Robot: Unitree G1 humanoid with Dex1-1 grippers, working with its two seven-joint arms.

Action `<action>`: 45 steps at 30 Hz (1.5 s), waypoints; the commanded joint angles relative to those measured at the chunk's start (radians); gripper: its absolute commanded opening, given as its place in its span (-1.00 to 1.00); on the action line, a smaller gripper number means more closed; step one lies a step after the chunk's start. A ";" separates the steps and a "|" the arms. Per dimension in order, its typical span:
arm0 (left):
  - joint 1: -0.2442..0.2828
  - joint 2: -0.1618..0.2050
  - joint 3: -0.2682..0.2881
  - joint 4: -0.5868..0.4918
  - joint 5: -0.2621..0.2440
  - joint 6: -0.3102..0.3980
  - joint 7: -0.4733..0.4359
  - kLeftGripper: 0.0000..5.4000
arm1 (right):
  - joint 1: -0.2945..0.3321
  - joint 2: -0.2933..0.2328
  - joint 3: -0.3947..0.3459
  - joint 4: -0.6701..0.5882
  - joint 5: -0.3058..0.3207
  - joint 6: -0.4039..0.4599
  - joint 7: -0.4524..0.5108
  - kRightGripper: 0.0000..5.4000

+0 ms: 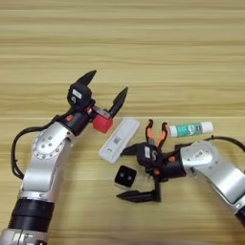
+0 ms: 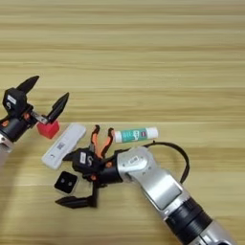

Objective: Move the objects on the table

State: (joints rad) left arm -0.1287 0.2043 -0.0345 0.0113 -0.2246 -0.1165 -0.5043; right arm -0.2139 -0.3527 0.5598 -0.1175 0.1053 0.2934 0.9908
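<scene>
On the light wood-grain table (image 1: 143, 43), your left gripper (image 1: 106, 89) stands with its two black fingers spread wide in a V, holding nothing. The red cube (image 1: 102, 124) sits on the table just below the base of that fork; part of the cube is covered by the gripper's body, so you cannot tell whether the two touch.

Your right gripper (image 1: 128, 173) reaches in from the right, fingers likewise wide apart and empty: one tip points left toward the white flat device (image 1: 119, 140), the other lies low near the table, further toward you. Between those fingers rests the small black-topped block (image 1: 125, 176) with two pale dots, apart from both tips.

The white device lies on a slant between the cube and the right gripper, its upper end near the cube; a small marking on its face is too fine to read. The orange-handled pliers (image 1: 156, 134) are half hidden behind the right gripper's wrist, only the handles showing. The green-white tube (image 1: 190, 129) lies flat just right of the pliers, its printing illegible. Both forearms are cut off at the bottom edge of the views.
</scene>
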 commanded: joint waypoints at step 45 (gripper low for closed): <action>-0.003 0.005 0.002 0.009 0.003 0.004 -0.002 1.00 | -0.204 -0.308 -0.512 0.517 0.182 -0.261 0.261 0.99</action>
State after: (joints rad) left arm -0.1307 0.2060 -0.0333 0.0220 -0.2244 -0.1184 -0.5059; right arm -0.3819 -0.6388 0.0591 0.3568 0.2939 0.0586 1.2164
